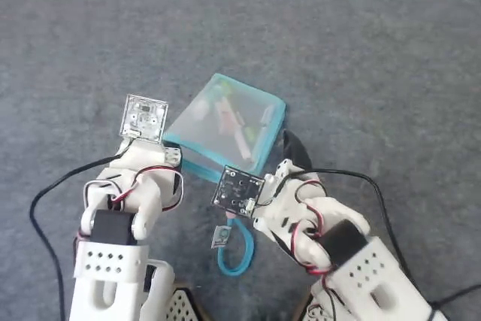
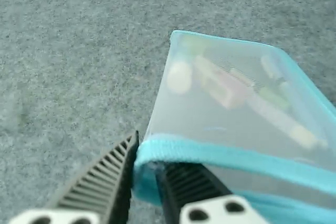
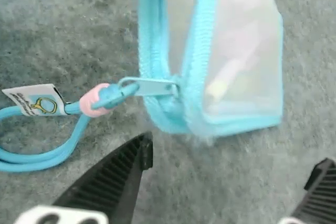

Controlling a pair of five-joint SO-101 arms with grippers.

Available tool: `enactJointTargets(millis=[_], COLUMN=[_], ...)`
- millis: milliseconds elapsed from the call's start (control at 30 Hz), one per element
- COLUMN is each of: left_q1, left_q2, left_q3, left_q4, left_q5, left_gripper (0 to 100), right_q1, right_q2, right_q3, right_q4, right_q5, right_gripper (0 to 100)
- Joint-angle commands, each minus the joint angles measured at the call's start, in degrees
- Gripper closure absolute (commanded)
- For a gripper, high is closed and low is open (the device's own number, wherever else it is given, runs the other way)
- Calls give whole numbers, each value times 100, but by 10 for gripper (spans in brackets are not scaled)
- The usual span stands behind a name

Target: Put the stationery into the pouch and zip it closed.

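A translucent pouch (image 1: 225, 127) with teal edging lies in the middle of the grey mat, and several pieces of stationery (image 2: 226, 85) show through its wall. My left gripper (image 2: 147, 182) is shut on the pouch's near left corner. At the other near corner the zipper slider (image 3: 152, 85) sits at the end of the zip, with a pink bead (image 3: 94, 100), a white tag (image 3: 37, 100) and a teal strap (image 1: 237, 252) trailing from it. My right gripper (image 3: 226, 182) stands open just short of that corner, holding nothing.
Grey carpet-like mat (image 1: 376, 73) covers the table all around the pouch. The left arm (image 1: 120, 216) and right arm (image 1: 338, 242) come in from the near edge, with black cables looping beside them.
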Motion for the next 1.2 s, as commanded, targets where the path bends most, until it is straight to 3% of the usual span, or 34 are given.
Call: enactJointTargets(millis=[0, 467, 633, 833, 1000, 1167], left_q1=[79, 141, 141, 141, 141, 149], left_q2=[62, 62, 62, 62, 62, 18], left_q3=[-382, -382, -374, -374, -374, -374], left_q4=[0, 9, 9, 9, 18, 26], left_q5=[-44, -44, -44, -44, -44, -44], left_gripper=[989, 989, 989, 989, 988, 987], right_q1=[-66, -268, -277, -277, -251, -22], right_q2=[769, 1569, 1569, 1569, 1578, 1578], right_q3=[-589, -985, -1090, -1099, -1354, -1600], right_q4=[-242, -655, -646, -655, -602, -593], right_q5=[-53, -44, -53, -53, -378, -563], right_gripper=[611, 624, 745, 818, 998, 991])
